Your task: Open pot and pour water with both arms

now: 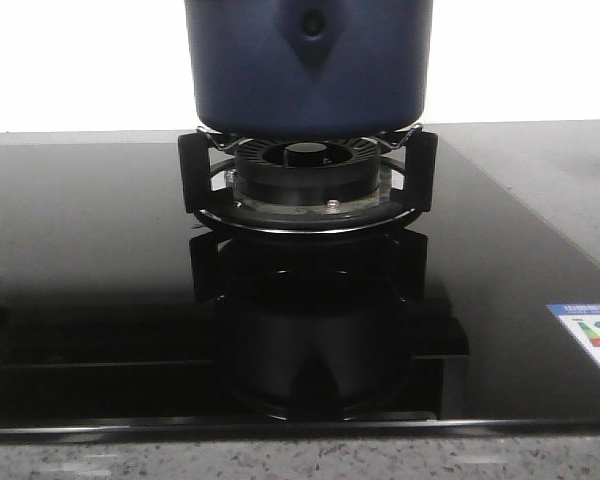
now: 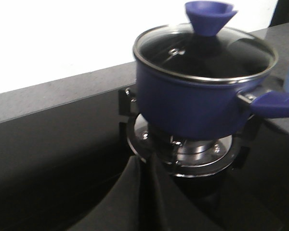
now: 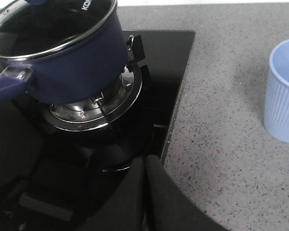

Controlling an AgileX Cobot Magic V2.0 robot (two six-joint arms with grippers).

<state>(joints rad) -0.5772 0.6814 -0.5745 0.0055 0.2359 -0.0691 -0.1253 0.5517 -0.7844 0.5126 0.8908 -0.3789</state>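
Observation:
The navy-blue pot (image 1: 308, 65) sits on the black burner (image 1: 305, 180) at the middle of the glass hob. In the left wrist view the pot (image 2: 192, 103) has a glass lid (image 2: 202, 53) with a blue cone knob (image 2: 209, 17) and a blue side handle (image 2: 277, 103). It also shows in the right wrist view (image 3: 72, 62). My left gripper (image 2: 145, 161) is shut and empty, short of the burner. My right gripper (image 3: 145, 161) is shut and empty, over the hob's edge. Neither gripper shows in the front view.
A pale blue ribbed cup (image 3: 284, 94) stands on the grey speckled counter (image 3: 221, 144) beside the hob. The black glass hob (image 1: 90, 260) carries an energy label (image 1: 592, 335) at its right front. Burner prongs (image 1: 420, 170) rise around the pot.

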